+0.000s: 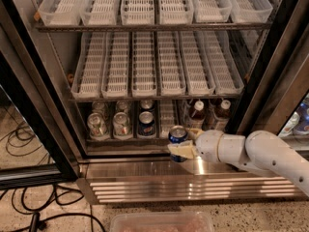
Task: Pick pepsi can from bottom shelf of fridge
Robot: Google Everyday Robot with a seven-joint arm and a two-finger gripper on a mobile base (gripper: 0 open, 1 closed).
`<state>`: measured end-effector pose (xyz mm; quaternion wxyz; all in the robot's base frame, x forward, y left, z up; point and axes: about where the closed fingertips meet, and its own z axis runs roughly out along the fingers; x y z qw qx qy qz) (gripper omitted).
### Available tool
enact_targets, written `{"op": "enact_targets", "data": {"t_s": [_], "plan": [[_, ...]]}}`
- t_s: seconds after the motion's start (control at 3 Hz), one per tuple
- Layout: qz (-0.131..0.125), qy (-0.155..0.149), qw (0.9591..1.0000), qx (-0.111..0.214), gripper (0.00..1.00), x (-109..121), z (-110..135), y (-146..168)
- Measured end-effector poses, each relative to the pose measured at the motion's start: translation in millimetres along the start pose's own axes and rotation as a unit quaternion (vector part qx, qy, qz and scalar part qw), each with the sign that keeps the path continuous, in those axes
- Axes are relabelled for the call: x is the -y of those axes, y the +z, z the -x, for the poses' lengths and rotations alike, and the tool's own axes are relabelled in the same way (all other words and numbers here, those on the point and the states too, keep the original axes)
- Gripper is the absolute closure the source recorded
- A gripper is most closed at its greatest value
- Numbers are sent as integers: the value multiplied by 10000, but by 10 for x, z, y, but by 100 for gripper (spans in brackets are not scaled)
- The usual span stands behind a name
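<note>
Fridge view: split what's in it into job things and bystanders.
Job: pepsi can, held in the claw in front of the bottom shelf; fridge.
Bystanders: silver-green cans, brown bottles, floor cables, second pepsi can.

I can read no lettering anywhere from here. The only brand mark I make out is a round red-white logo on the dark-blue can point(146, 125) at the front edge of the bottom shelf point(120, 140). The pepsi can point(177, 134), clasped in the gripper point(181, 150) just past that edge, shows no legible print.
</note>
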<state>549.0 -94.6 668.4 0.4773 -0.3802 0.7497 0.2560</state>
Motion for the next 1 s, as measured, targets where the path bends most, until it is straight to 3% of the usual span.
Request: {"op": "enact_targets", "data": {"t_s": [0.33,0.67,1.0], "plan": [[704,-68,9975,-45,100,-150,-12,-39],[1148,-83,9933,-134,100,-373,-48,-75],[1149,-83,9933,-134,100,-373,-48,-74]]}}
